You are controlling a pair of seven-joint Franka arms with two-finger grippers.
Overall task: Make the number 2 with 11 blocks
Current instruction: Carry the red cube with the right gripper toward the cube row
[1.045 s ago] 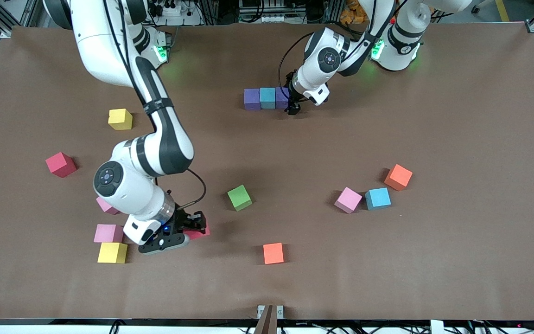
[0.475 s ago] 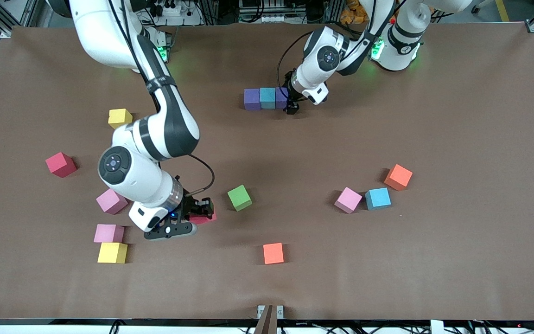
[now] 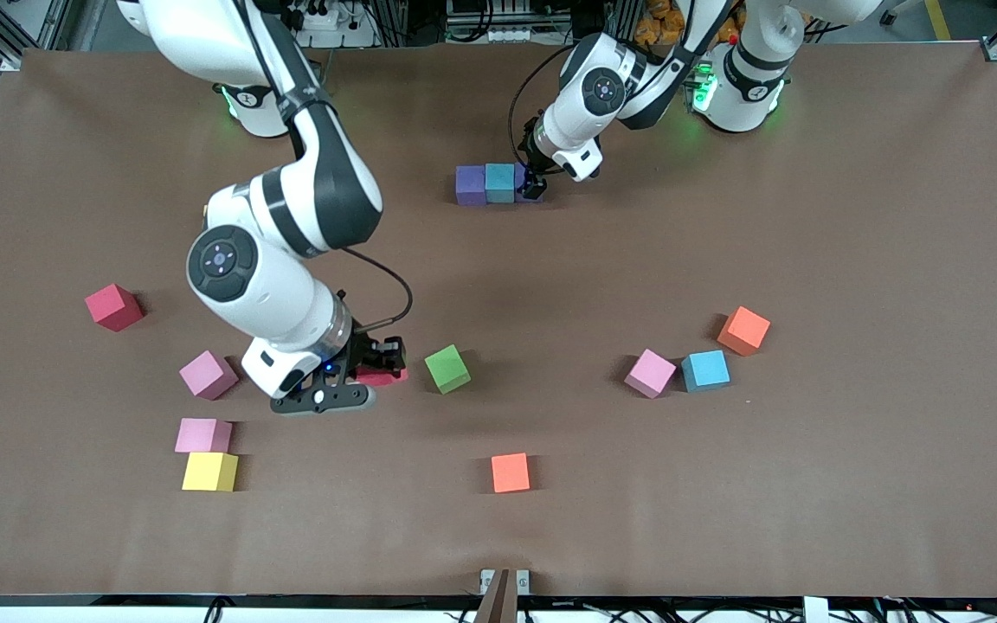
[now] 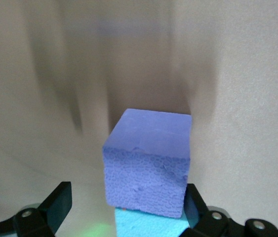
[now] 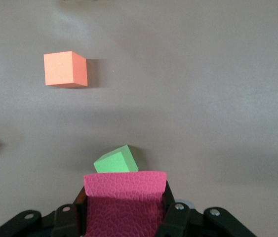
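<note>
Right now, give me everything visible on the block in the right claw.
The red block is a deep pinkish-red cube with a matte, pebbled foam-like surface and fairly crisp edges. It sits clamped between the right claw's two black fingers, which press on opposite side faces; its top face is level and exposed. It is carried above the brown table, just beside the green block without touching it. Its underside is hidden.

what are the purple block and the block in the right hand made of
Purple block: looks like foam, matte, with a fine pebbled cell pattern on its side and slightly ragged edges. Dark pink block, shut in the right hand: likely the same foam, matte, with a leathery, crackled texture. Neither shows any shine.
</note>
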